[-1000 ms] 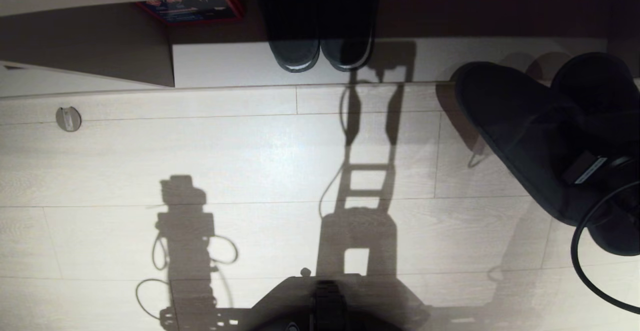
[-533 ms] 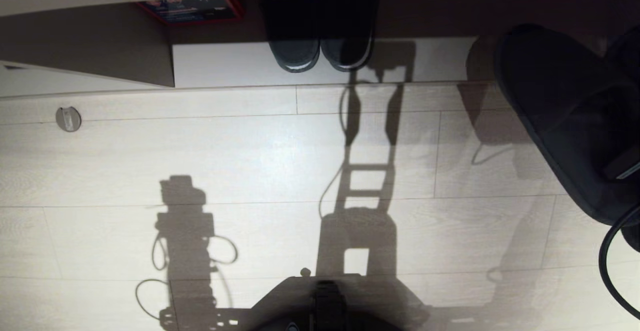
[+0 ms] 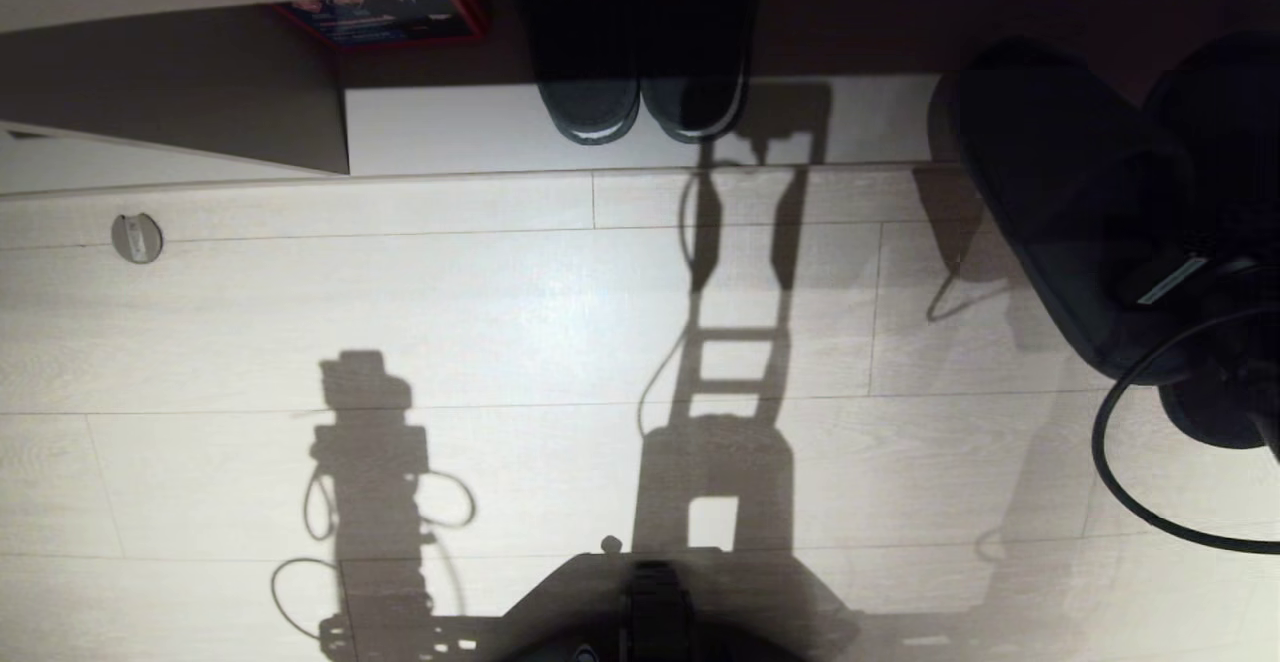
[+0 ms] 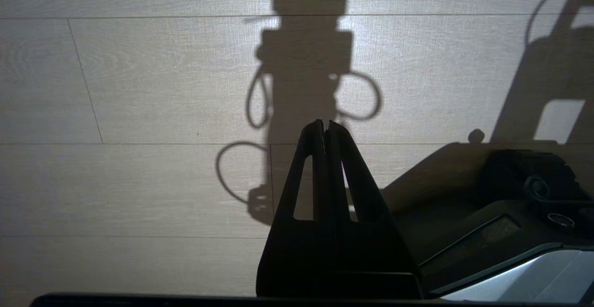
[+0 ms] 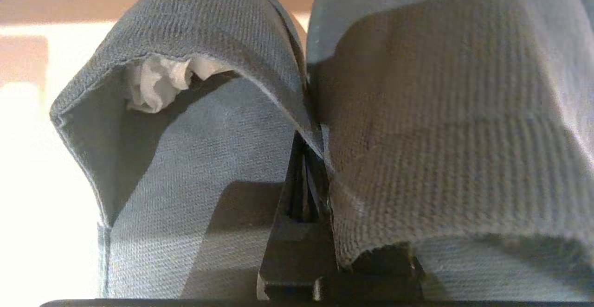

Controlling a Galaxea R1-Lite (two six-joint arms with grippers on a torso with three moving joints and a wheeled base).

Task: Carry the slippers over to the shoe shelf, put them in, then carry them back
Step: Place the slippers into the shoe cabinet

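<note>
The slippers (image 3: 1080,212) hung at the right edge of the frame, toes over the shoe shelf (image 3: 640,127) along the top; another pair (image 3: 640,82) sat inside it at upper centre, a box (image 3: 385,20) to their left

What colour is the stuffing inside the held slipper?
White stuffing, clearest in the right wrist view.

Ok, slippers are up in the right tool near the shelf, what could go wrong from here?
1. The right tool pinches only the touching inner edges of the slippers, so one could slip free.
2. Another dark pair already sits in the shoe shelf; steering left might bump it.
3. The slack cable loops below the slippers and could snag.
</note>
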